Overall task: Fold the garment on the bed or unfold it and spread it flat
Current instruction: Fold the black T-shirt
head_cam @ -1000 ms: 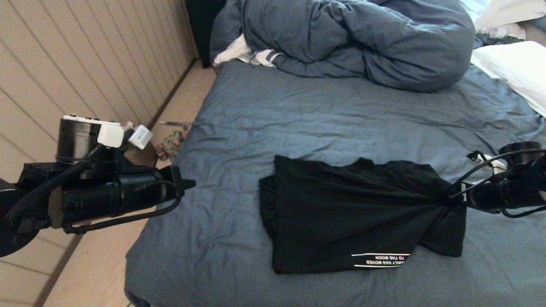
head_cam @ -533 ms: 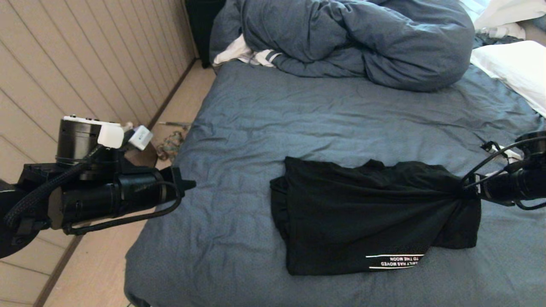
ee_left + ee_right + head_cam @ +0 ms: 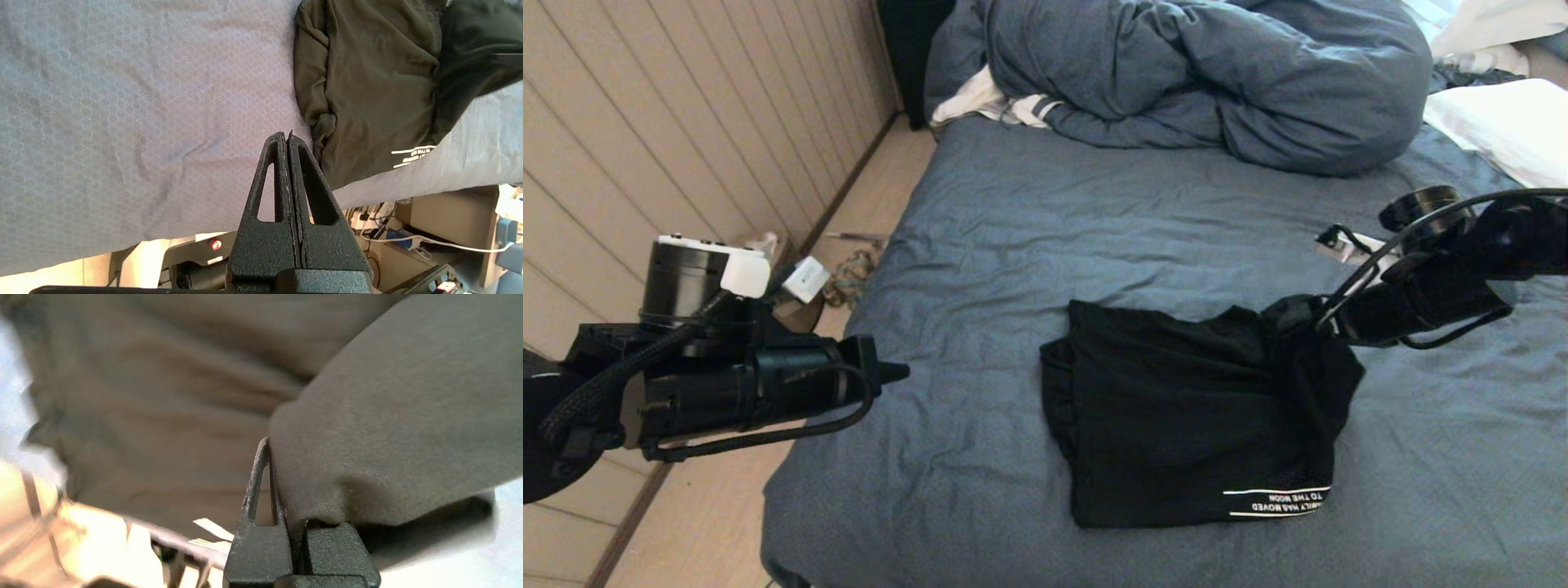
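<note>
- The black T-shirt (image 3: 1176, 408) lies partly folded on the bed (image 3: 1029, 220), toward the near edge and a little right of the middle, on the wrinkled blue sheet.
- White lettering (image 3: 1278, 500) between two white lines shows upside down at the shirt's near right corner.
- The right gripper (image 3: 1294, 314) is pinched tight on the shirt's right side and holds that part lifted off the sheet, so the cloth drapes down from the fingers over the rest of the shirt.
- In the right wrist view the cloth (image 3: 388, 437) bulges from between the fingers and covers much of one.
- The left gripper (image 3: 898, 373) hangs over the bed's left edge, well apart from the shirt, with its fingers pressed together and nothing between them (image 3: 288, 141).
- A bunched blue duvet (image 3: 1201, 73) sits at the far end of the bed, with a white pillow (image 3: 1511, 126) at the far right.
</note>
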Controlling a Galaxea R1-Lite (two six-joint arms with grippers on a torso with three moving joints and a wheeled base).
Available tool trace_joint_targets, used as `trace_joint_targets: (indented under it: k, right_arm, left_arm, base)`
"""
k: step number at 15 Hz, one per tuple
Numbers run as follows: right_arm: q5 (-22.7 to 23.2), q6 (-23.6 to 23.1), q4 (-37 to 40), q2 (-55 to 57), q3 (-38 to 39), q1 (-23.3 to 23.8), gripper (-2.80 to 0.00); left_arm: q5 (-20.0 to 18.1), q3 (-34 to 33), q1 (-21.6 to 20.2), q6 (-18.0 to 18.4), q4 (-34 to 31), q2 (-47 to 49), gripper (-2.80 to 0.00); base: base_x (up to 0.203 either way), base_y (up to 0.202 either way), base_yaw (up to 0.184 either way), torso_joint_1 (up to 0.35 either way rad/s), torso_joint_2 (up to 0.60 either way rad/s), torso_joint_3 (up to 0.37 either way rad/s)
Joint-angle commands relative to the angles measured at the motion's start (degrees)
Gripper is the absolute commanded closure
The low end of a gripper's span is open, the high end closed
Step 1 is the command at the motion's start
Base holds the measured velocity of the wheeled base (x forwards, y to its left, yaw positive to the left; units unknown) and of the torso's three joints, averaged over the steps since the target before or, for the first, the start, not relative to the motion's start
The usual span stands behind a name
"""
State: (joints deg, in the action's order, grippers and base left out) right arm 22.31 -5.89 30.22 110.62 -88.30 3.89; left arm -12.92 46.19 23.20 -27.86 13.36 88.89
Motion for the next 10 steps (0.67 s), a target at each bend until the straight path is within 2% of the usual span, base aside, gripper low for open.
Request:
trace_joint_targets:
  k: [1,5,10]
  right_arm:
    - [-1.6,0.0,1.1,0.0,-1.6,-5.7,0.0]
    - [-7.7,0.3,2.8,5.8,-7.8,-16.4,0.0]
    - [-9.1,1.2,4.7,10.6,-13.9,-24.3,0.0]
  left_arm:
    - [-0.1,0.0,0.0,-0.2,0.1,0.0,0.0]
    - [-1.2,-0.1,0.1,-0.2,-0.6,-0.3,0.0]
    - [-3.4,-0.2,0.1,-0.2,-1.2,0.3,0.0]
  base:
    - [0.0,0.0,0.0,0.0,0.0,0.0]
    - [0.0,0.0,0.0,0.0,0.0,0.0]
    - [0.0,0.0,0.0,0.0,0.0,0.0]
